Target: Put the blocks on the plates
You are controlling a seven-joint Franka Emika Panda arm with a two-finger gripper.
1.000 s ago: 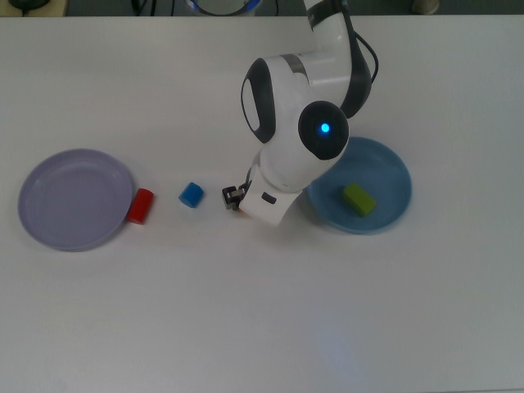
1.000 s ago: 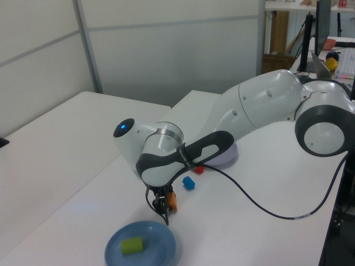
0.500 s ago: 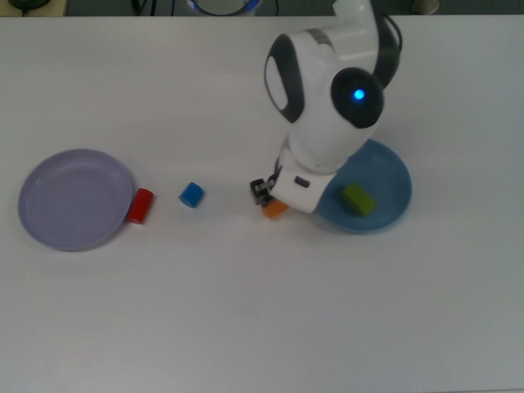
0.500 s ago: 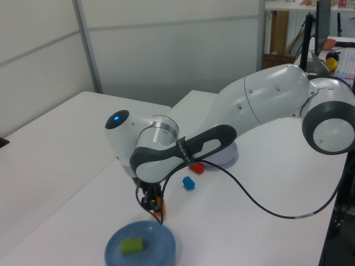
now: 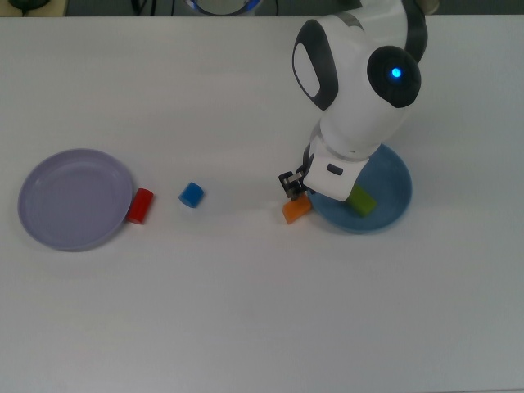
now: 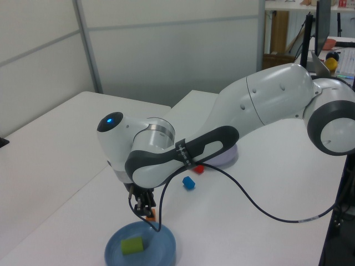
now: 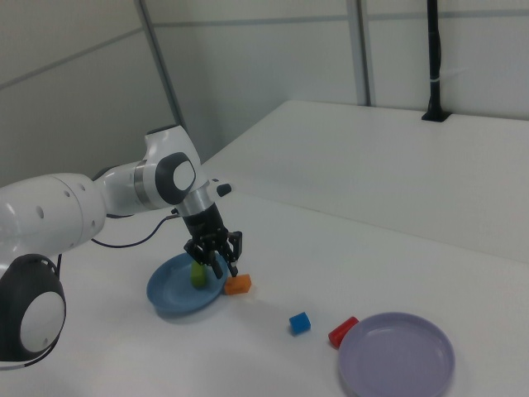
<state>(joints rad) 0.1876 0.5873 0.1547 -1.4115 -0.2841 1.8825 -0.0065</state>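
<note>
My gripper [image 5: 292,195] is above the orange block [image 5: 296,210], which rests on the table at the left rim of the blue plate [image 5: 395,175] in the top view. The left view shows the orange block [image 6: 151,213] under the fingers, just behind the blue plate [image 6: 162,244]. A lime-green block [image 5: 359,200] lies on that plate. The blue block [image 5: 191,194] and the red cylinder [image 5: 140,205] rest on the table. The cylinder touches the lavender plate [image 5: 74,198], which holds nothing.
The arm's bulky white wrist [image 5: 360,82] hangs over the blue plate's far side in the top view. A black cable [image 6: 249,194] trails from the arm across the table. A dark post [image 7: 433,58] stands at the far edge in the right view.
The gripper has carried the orange block toward the top view's right, from near the blue block to the blue plate's rim. Nothing else has moved.
</note>
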